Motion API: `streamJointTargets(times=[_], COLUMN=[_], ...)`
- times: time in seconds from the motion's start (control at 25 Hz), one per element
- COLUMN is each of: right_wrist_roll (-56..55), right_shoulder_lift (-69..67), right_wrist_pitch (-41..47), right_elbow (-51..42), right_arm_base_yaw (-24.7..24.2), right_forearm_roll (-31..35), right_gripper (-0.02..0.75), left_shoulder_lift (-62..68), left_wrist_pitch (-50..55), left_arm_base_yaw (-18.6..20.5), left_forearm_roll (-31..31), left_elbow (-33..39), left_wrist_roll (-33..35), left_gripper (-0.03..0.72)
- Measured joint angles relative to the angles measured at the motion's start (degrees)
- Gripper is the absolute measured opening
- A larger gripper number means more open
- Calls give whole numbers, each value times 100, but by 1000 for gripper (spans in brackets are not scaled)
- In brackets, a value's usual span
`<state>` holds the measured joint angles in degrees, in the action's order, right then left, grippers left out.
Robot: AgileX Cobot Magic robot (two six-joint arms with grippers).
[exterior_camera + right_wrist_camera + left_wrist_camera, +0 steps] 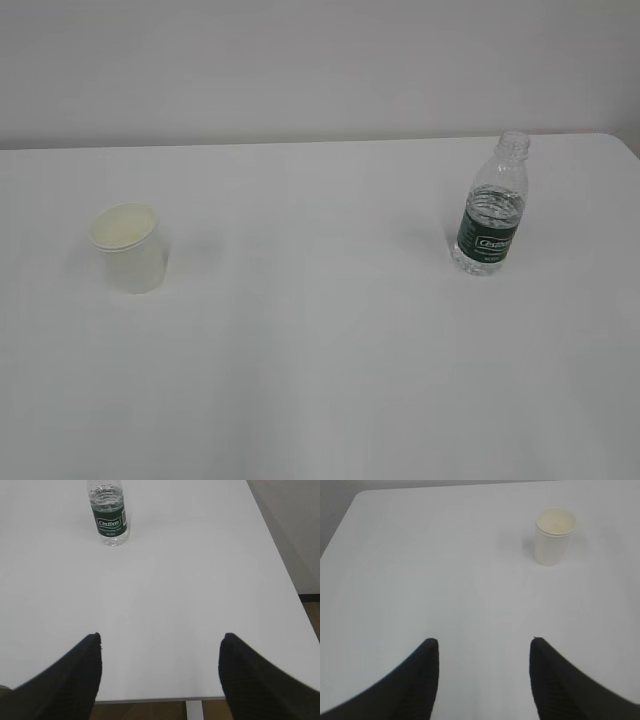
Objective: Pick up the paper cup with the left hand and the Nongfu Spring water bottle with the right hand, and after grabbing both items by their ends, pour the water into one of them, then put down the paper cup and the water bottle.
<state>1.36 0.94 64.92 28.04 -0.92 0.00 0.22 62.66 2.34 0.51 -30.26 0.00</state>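
The cream paper cup (128, 249) stands upright on the left of the white table (320, 350). The clear water bottle (491, 208), capless with a dark green label band, stands upright on the right; water fills it to about the top of the label. In the left wrist view the cup (553, 536) sits far ahead and to the right of my left gripper (484, 641), which is open and empty. In the right wrist view the bottle (109, 514) is far ahead and left of my right gripper (161, 636), open wide over the table's near edge. Neither arm shows in the exterior view.
A pale wall (320, 60) runs behind the table's far edge. The table's right edge (280, 560) drops to a brown floor, and its near edge (155, 699) lies just under the right gripper, with brown floor below.
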Motion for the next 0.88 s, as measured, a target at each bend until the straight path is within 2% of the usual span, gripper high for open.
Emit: streamJointTargets(times=[0.88], right_wrist_roll=[0], right_shoulder_lift=[0], right_wrist_pitch=[0], right_elbow=[0], right_arm_base_yaw=[0], right_forearm_roll=[0], right_gripper=[553], left_shoulder_lift=[0], left_wrist_pitch=[0], left_arm_base_yaw=[0], left_forearm_roll=[0], left_elbow=[0], left_wrist_roll=[0], left_gripper=[377])
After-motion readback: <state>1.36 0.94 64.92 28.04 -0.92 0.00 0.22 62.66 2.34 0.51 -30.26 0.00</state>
